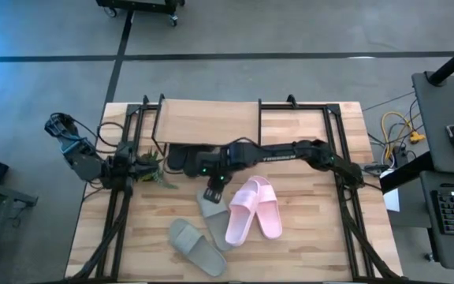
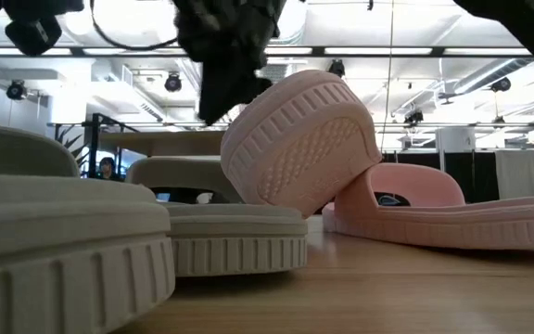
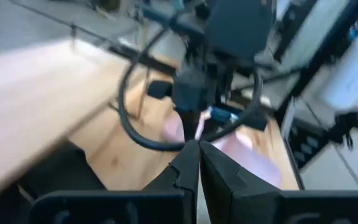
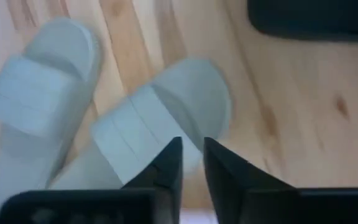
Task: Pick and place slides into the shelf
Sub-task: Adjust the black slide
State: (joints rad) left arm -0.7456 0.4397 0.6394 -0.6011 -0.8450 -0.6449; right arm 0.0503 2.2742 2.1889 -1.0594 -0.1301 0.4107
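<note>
The shelf [image 1: 211, 118] stands at the table's far middle. The black pair [image 1: 184, 160] lies at its near edge, partly hidden by my right arm. The pink pair [image 1: 254, 209] lies mid-table. One pink slide [image 2: 299, 148] is tilted, sole toward the near edge, leaning on the other [image 2: 434, 213]. Two grey-green slides [image 4: 148, 130] [image 4: 42, 93] lie flat on the table nearer the front. My right gripper [image 1: 213, 192] hangs over the farther grey-green slide, its fingers a narrow gap apart [image 4: 192, 155] and empty. My left gripper [image 3: 197, 162] is shut and empty at the left [image 1: 164, 181].
Black frame rails [image 1: 120, 197] run along the table's left and right sides. My right arm [image 1: 290, 151] stretches across the table in front of the shelf. Bare tabletop [image 1: 306, 244] lies at the near right.
</note>
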